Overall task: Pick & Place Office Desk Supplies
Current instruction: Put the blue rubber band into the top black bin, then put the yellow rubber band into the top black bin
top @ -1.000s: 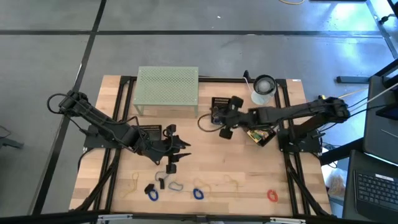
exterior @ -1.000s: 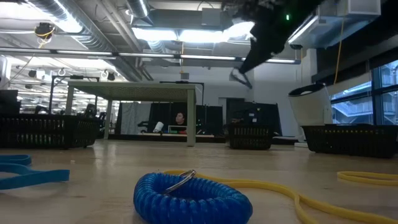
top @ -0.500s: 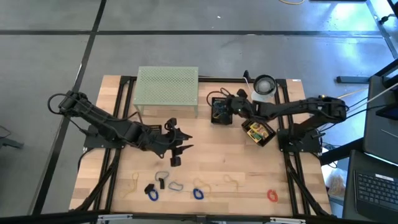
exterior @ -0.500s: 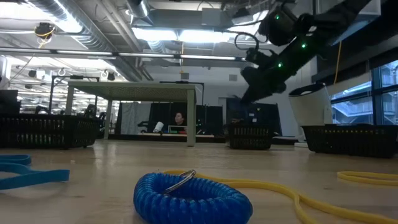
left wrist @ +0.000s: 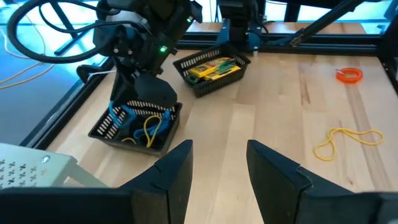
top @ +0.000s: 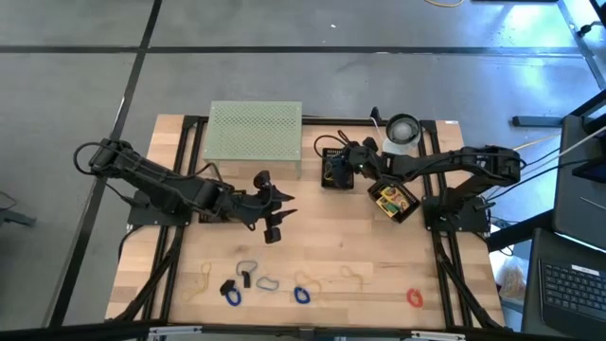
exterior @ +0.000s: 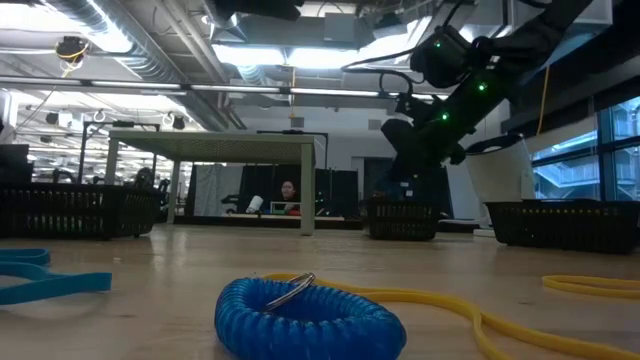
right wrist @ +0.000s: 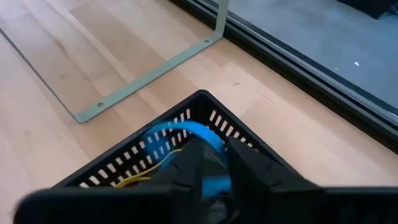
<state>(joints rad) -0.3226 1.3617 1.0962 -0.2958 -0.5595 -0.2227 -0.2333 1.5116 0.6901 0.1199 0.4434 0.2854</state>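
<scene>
right gripper (top: pixel 333 169): over black basket (top: pixel 324 180), fingers slightly apart around blue loop (right wrist: pixel 186 134)
left gripper (left wrist: pixel 217 163): mid-table, open, empty

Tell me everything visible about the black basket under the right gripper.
The black basket is small, rectangular and slotted, probably plastic. It sits upright on the wooden table, beside the pale-green mesh stand. Inside lie a blue loop and yellow bands. The right gripper hovers directly over it.
</scene>
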